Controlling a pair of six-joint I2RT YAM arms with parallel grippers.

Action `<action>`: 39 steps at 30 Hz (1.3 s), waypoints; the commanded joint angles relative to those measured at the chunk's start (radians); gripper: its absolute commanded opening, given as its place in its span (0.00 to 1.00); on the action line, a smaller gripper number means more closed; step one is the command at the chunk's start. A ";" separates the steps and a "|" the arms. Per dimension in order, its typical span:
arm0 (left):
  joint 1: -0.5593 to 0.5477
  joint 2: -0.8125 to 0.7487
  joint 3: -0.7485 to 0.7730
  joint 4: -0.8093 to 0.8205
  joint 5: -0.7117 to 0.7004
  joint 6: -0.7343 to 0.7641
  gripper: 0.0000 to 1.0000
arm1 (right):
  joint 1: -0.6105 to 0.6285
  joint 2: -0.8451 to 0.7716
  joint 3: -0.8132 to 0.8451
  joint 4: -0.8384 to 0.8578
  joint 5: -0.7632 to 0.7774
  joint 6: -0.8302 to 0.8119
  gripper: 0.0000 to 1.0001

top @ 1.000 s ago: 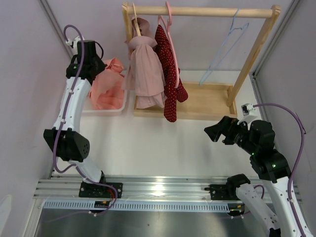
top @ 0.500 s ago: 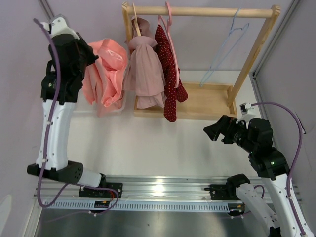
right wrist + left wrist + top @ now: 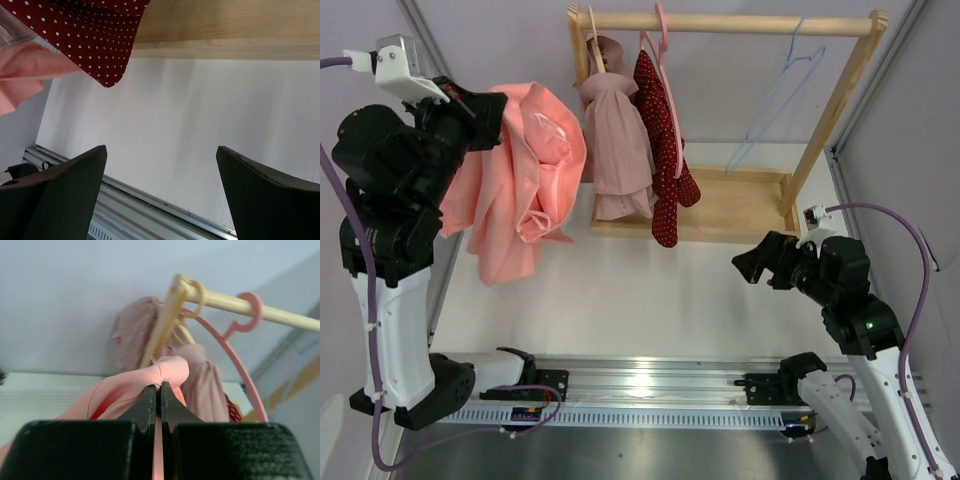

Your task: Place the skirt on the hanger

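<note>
Left of the rack (image 3: pixel 720 22), the left gripper (image 3: pixel 160 388) pinches the soft, floppy skirt (image 3: pixel 520 190) tight. The empty right gripper (image 3: pixel 750 268) is wide open; it should grab the top edge.

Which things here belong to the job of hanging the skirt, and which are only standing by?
For the job: skirt, pinched in the shut left claw; bare light-blue hanger; open right claw, empty.
Just there: pale pink garment; red dotted garment; pink hanger; wooden rack.

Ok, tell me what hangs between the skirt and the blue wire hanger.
In the top view: a pale pink garment and a red dotted garment, between skirt and hanger.
</note>
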 commanded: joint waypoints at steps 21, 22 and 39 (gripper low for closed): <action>-0.061 -0.396 -0.701 0.298 0.680 -0.202 0.00 | 0.009 0.052 0.080 0.041 -0.009 -0.023 0.99; -0.081 -0.394 -0.749 0.305 0.658 -0.205 0.00 | 0.012 0.048 0.075 0.046 -0.013 -0.020 0.99; -0.280 -0.416 -1.244 0.558 0.246 -0.390 0.00 | 0.377 -0.021 -0.179 0.174 0.171 0.271 0.98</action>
